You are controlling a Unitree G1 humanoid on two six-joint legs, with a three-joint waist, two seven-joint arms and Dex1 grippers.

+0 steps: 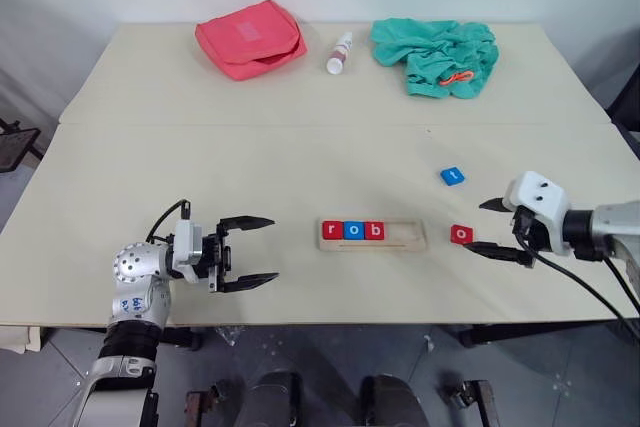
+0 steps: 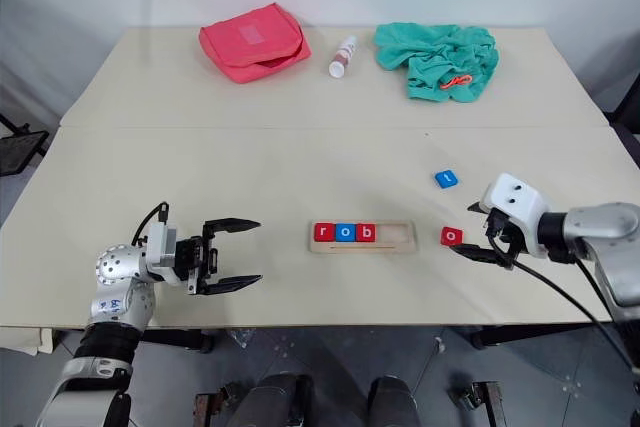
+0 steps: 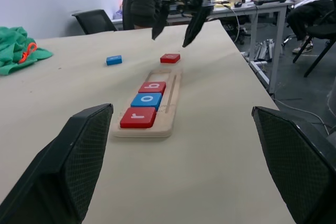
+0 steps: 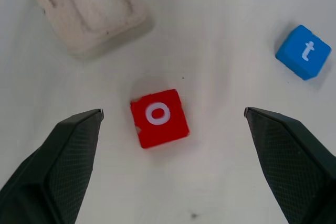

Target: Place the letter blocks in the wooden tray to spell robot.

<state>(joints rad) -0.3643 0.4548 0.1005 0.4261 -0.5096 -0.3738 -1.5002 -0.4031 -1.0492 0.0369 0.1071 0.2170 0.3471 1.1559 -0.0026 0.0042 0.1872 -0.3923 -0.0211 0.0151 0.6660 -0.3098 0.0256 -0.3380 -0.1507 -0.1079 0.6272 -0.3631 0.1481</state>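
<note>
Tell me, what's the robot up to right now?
Both jaws open, empty. Wooden tray reads r-o-b. Right gripper poised over red o block; blue t block loose beyond. Nothing blocking.

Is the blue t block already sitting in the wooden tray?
No, the blue t block lies on the table, apart from the wooden tray.

Wooden tray [image 1: 408, 238] holds r, o, b [image 1: 353, 230]; red o [image 1: 461, 234], blue t [image 1: 452, 176] lie loose

The pale wooden tray [image 1: 405, 238] holds red r [image 1: 332, 230], blue o [image 1: 353, 230], red b [image 1: 374, 231]. A red o block [image 4: 159, 117] and blue t block [image 4: 303, 51] carry white letters
</note>
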